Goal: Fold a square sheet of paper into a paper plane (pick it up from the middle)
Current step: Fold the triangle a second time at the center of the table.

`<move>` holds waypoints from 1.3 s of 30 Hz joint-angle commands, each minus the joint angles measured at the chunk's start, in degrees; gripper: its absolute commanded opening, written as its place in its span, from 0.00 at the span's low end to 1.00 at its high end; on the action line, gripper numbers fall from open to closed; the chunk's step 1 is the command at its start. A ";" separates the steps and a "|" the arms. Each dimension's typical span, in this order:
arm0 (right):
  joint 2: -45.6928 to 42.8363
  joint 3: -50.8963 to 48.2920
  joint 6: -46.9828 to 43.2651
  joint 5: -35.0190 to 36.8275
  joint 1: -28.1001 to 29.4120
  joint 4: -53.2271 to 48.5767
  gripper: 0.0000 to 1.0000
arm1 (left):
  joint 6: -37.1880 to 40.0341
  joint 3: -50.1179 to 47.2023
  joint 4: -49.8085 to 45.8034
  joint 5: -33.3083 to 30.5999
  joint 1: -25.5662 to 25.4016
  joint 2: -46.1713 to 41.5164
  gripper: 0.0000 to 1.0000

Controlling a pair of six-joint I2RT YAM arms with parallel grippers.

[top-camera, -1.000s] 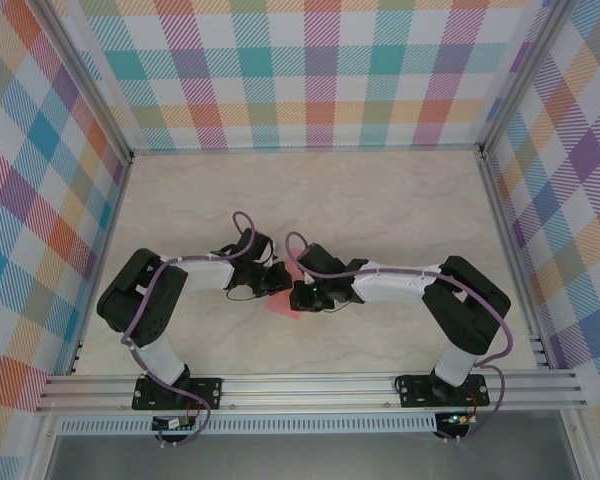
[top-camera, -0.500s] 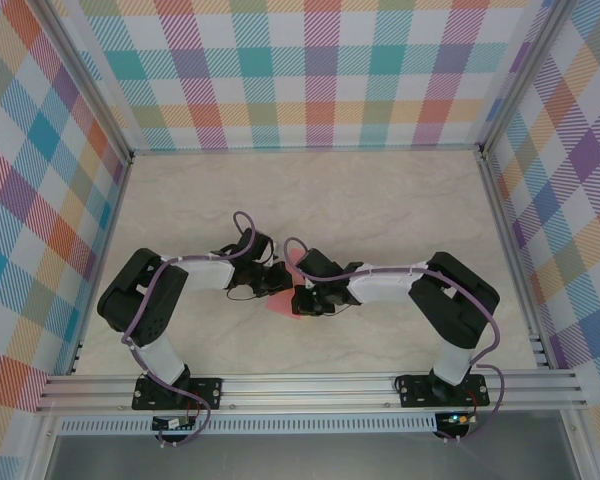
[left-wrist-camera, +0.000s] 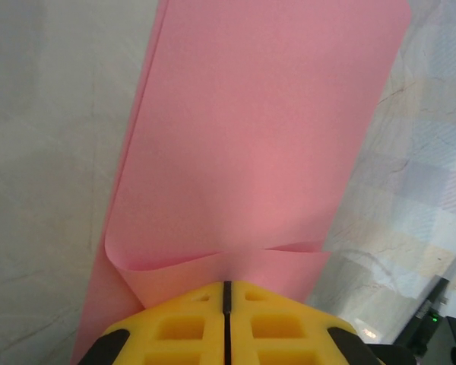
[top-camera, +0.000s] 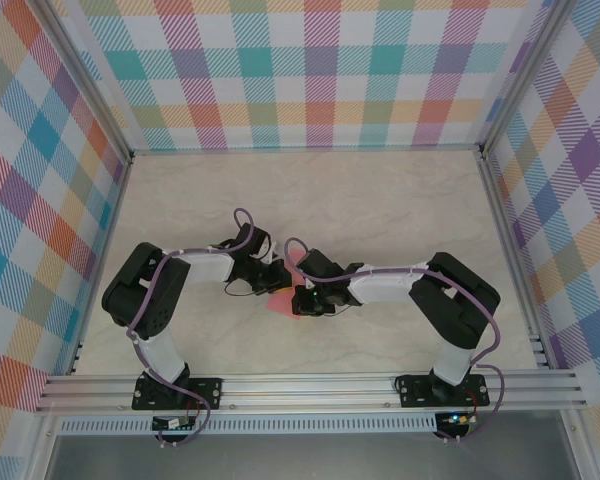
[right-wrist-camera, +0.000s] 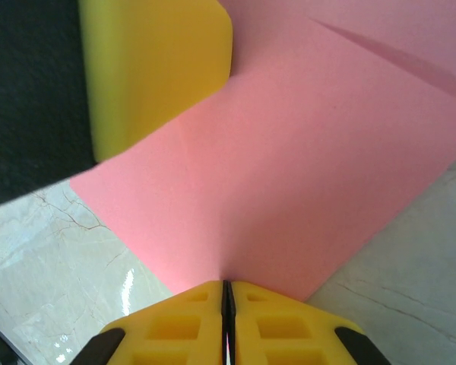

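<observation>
- Top external view: I see both arms bent inward, with their wrists meeting over the near middle of the marbled desk.
- The salmon-pink sheet of paper lies between and under the two wrists. Most of it is hidden; a pink patch shows on the near side and a small pink tip on the far side.
- From up here I cannot tell how either pair of jaws stands.
- Left wrist view: the left jaws are pressed together, and the yellow fingers meet along a thin seam.
- The near edge of the sheet of paper is nipped in that seam and curls up just in front of it.
- From there the sheet runs away up the frame, and a second layer peeks out along its left edge. The desk shows on both sides.
- Right wrist view: the right jaws are likewise closed, and the fingers pinch the near edge of the sheet of paper.
- The sheet fans out away from me over the desk, with a crease line at the upper right.
- One yellow finger of the left jaws sits at the upper left, against the sheet's far side.
</observation>
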 commanded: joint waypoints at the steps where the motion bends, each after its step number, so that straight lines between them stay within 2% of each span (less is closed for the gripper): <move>1: 4.22 -2.20 -0.07 1.45 0.27 -11.46 0.10 | 1.14 0.24 1.00 -3.96 3.40 3.15 0.08; 15: 4.52 -2.88 0.08 1.41 0.32 -13.60 0.10 | 2.91 3.41 0.35 -2.78 8.88 5.27 0.08; 27: 4.12 -3.49 0.52 1.50 0.30 -13.24 0.10 | 2.77 5.53 -0.51 -6.93 10.30 6.13 0.07; 35: 3.43 -3.40 0.69 1.58 0.27 -12.91 0.10 | 2.24 5.70 -1.33 -7.44 10.57 1.00 0.08; 39: 2.58 -2.64 0.78 1.50 0.31 -12.14 0.10 | -0.32 2.79 1.31 -3.11 10.40 -2.92 0.08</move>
